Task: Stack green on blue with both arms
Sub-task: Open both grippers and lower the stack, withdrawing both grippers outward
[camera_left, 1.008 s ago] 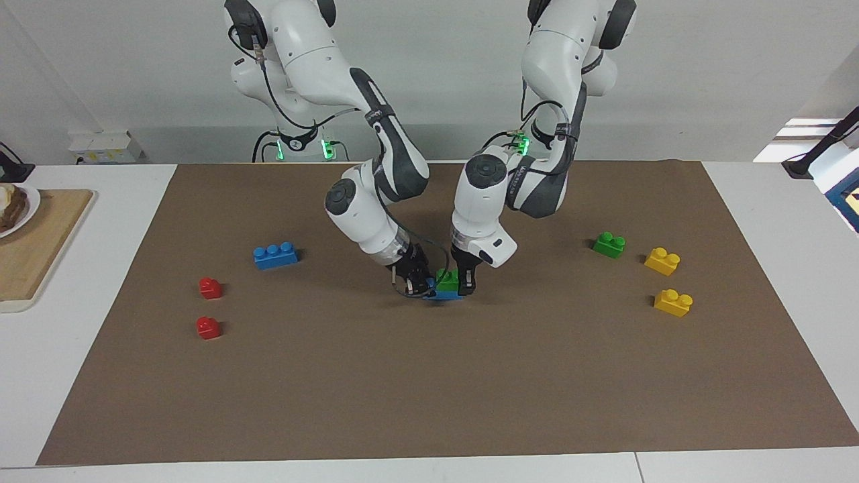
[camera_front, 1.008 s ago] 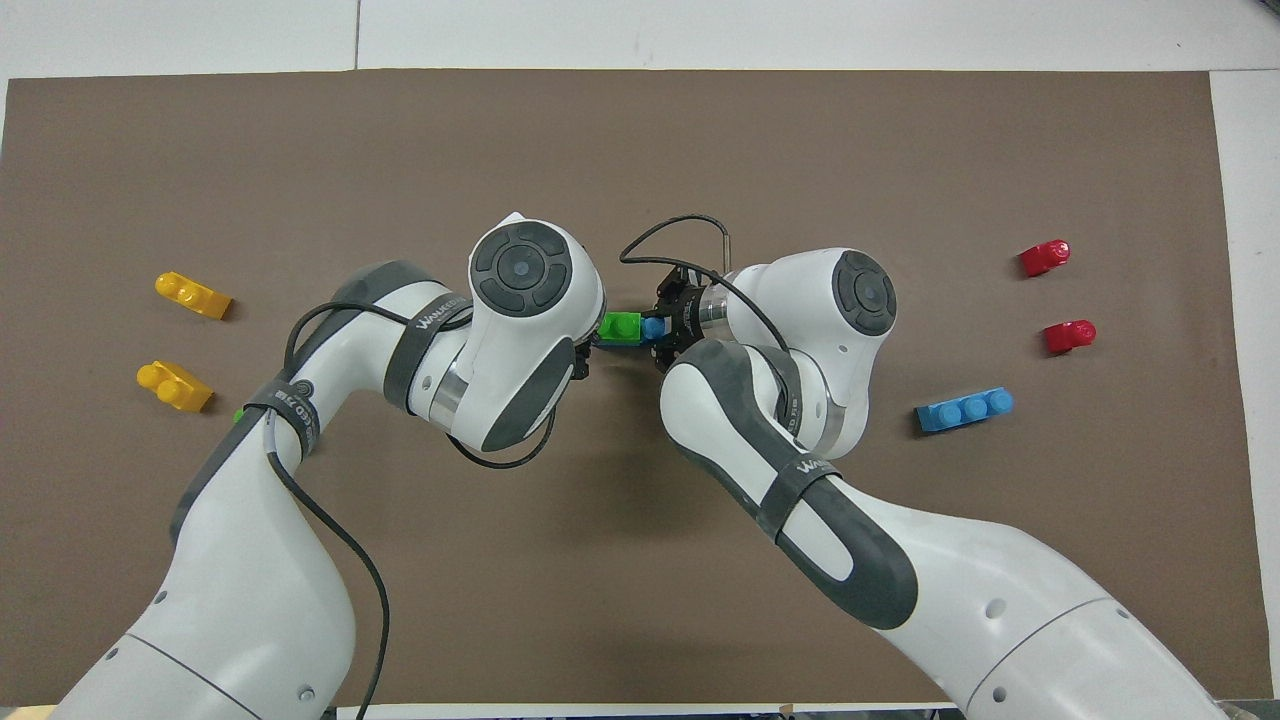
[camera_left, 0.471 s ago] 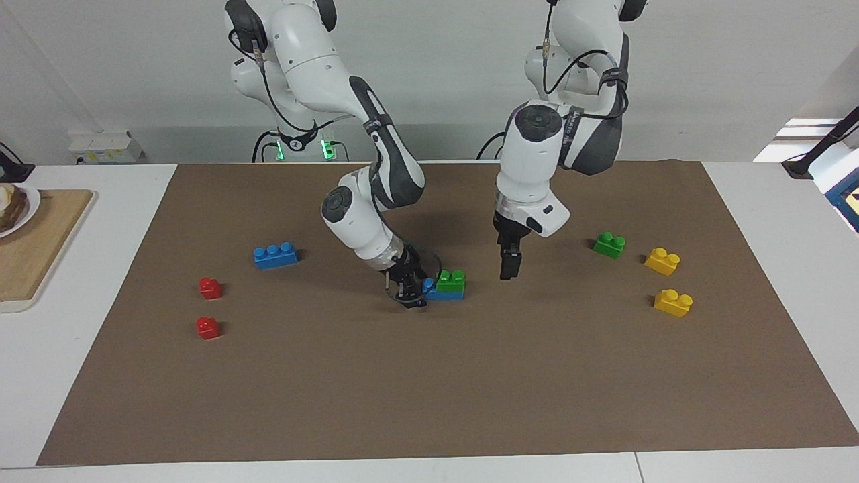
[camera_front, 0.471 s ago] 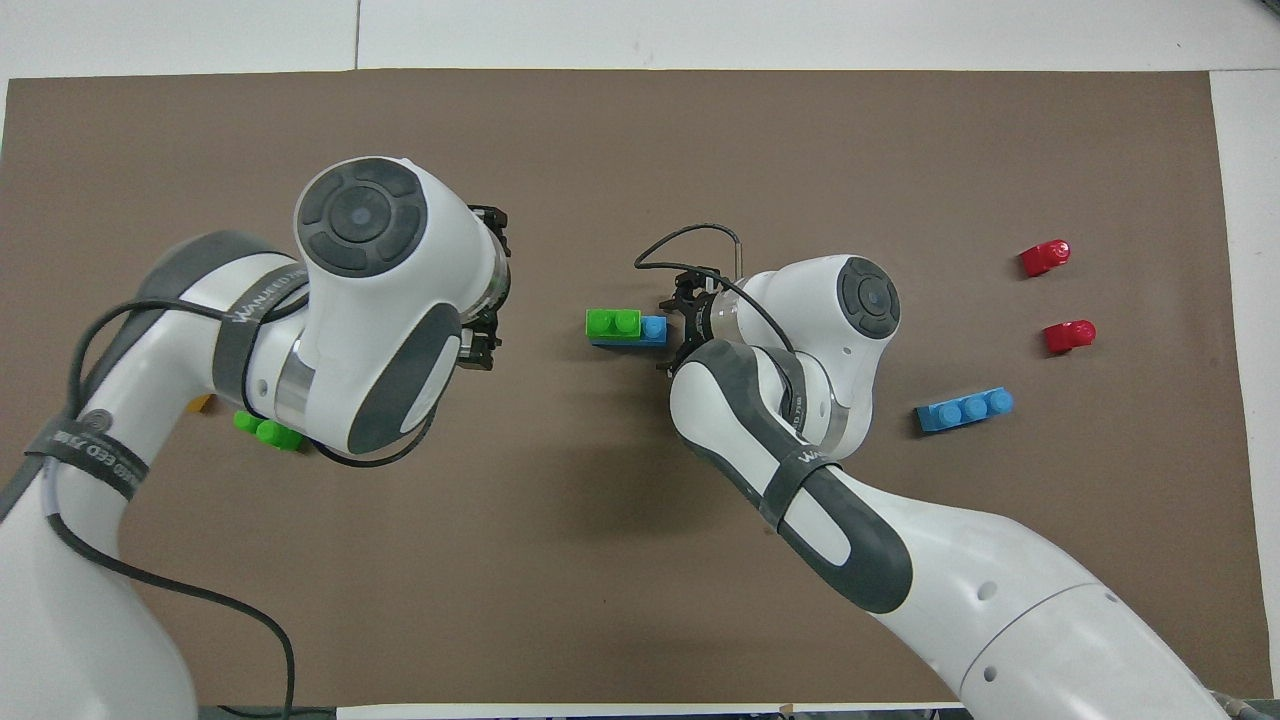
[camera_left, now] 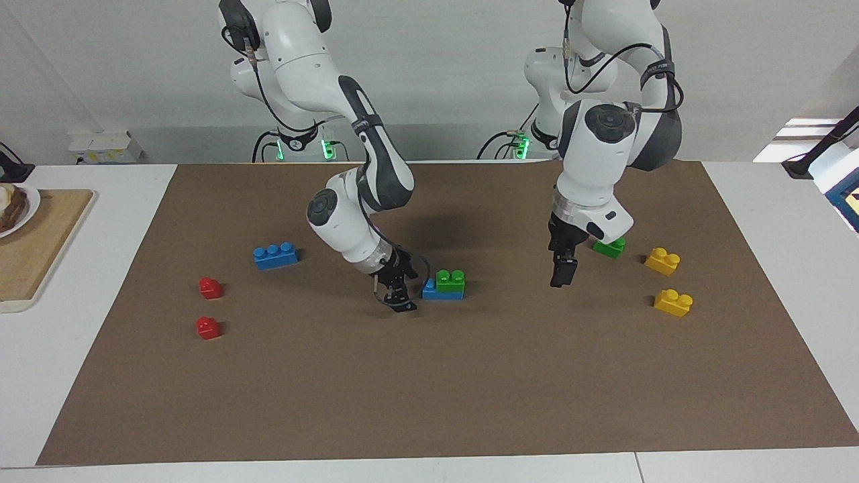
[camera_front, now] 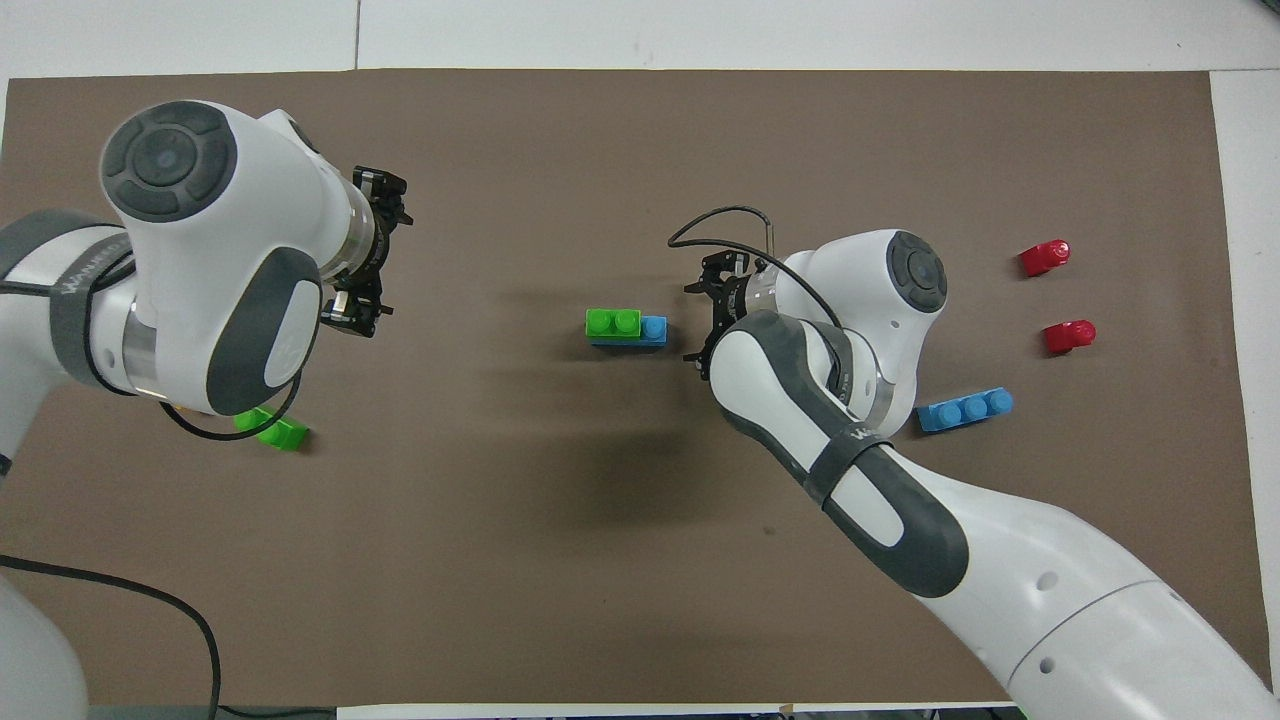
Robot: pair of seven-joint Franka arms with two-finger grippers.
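A green brick sits pressed on a blue brick in the middle of the brown mat, leaving one blue stud bare at the right arm's end. My right gripper hangs low just beside that bare end, open, touching nothing. My left gripper is raised and open over the mat between the stack and a second green brick, holding nothing.
A second blue brick and two red bricks lie toward the right arm's end. Two yellow bricks lie toward the left arm's end. A wooden board rests off the mat.
The left gripper let go of the green brick, rose and swung toward the left arm's end. The right gripper opened and drew back a little from the blue brick. The stack stayed put.
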